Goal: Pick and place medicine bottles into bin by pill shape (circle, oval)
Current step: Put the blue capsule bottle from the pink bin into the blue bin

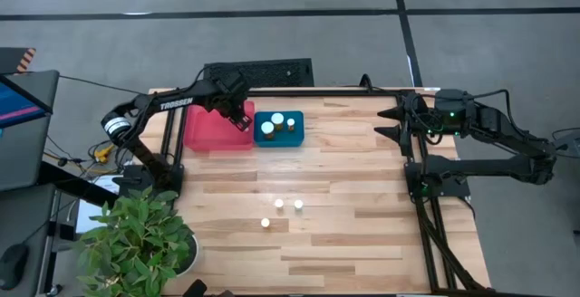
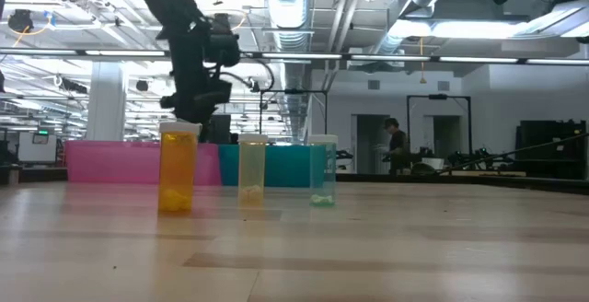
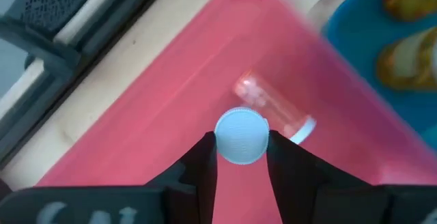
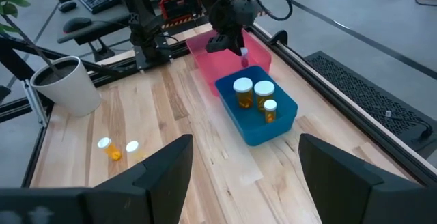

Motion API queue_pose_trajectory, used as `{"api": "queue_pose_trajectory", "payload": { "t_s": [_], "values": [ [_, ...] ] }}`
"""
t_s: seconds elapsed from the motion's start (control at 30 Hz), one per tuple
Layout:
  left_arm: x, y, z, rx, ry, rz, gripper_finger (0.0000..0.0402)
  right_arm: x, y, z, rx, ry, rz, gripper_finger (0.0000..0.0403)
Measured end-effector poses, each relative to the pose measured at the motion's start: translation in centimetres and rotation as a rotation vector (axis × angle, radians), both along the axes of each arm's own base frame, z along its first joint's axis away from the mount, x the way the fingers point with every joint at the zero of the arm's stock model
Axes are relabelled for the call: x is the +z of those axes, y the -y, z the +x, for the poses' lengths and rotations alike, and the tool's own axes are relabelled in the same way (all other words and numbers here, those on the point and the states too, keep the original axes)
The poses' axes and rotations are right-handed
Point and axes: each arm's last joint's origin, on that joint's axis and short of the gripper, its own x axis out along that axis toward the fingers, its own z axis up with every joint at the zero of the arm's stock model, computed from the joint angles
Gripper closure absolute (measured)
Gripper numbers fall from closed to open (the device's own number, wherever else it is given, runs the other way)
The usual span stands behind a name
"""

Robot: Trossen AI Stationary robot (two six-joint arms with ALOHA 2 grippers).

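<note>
The bottle [image 3: 240, 136] in hand is a clear one with a white cap, clamped between the left gripper's [image 3: 240, 157] fingers above the pink bin [image 1: 204, 134], which sits at the bench's [image 1: 362, 234] far edge, left of the blue bin [image 1: 277, 139]. Three bottles [image 4: 254, 94] already stand in the blue bin; the pink bin holds one so far. Three more bottles [image 1: 282, 210] wait near the middle of the bench toward its near edge. So by my count eight in all: four sorted, one about to be dropped, three left, roughly halfway. The right gripper [image 4: 243, 162] hangs by the right edge, fingers apart.
</note>
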Motion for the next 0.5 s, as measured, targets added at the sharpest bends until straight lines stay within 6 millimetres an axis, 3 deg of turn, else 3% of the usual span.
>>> {"api": "queue_pose_trajectory", "payload": {
  "t_s": [0.37, 0.5],
  "values": [
    [6.7, 1.5, 4.2, -0.031, 0.184, 0.098, 0.0302, 0.0, 0.0, 0.0, 0.0, 0.0, 0.0, 0.0127],
    [9.3, 3.0, 6.0, -0.107, 0.307, 0.071, 0.0302, 0.0, 0.0, 0.0, 0.001, 0.0, -0.001, 0.0127]
  ]
}}
